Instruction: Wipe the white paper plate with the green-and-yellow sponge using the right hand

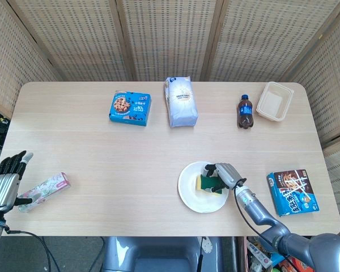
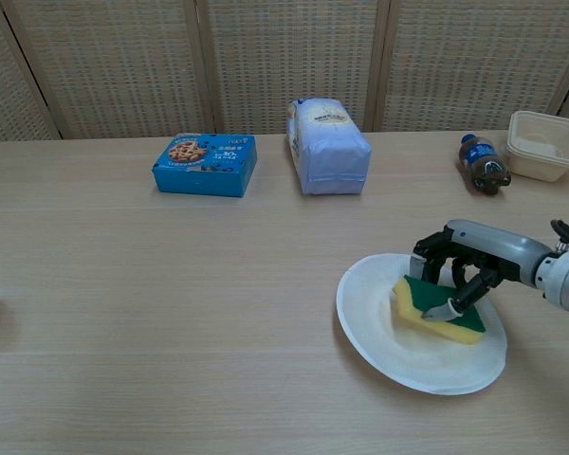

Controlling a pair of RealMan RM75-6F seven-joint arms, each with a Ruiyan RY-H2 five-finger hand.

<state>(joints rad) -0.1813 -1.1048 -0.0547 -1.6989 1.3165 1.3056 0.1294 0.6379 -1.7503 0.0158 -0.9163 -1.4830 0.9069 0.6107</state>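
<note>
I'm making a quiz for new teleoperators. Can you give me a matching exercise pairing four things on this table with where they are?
Things:
1. sponge
2. cola bottle
3. blue cookie box
4. pink floral pack

Places:
A. near the table's left edge, by the left hand
B. on the white paper plate, under the right hand
C. lying beside the beige food container
D. left of the white flour bag

Pairs: 1-B, 2-C, 3-D, 4-A
</note>
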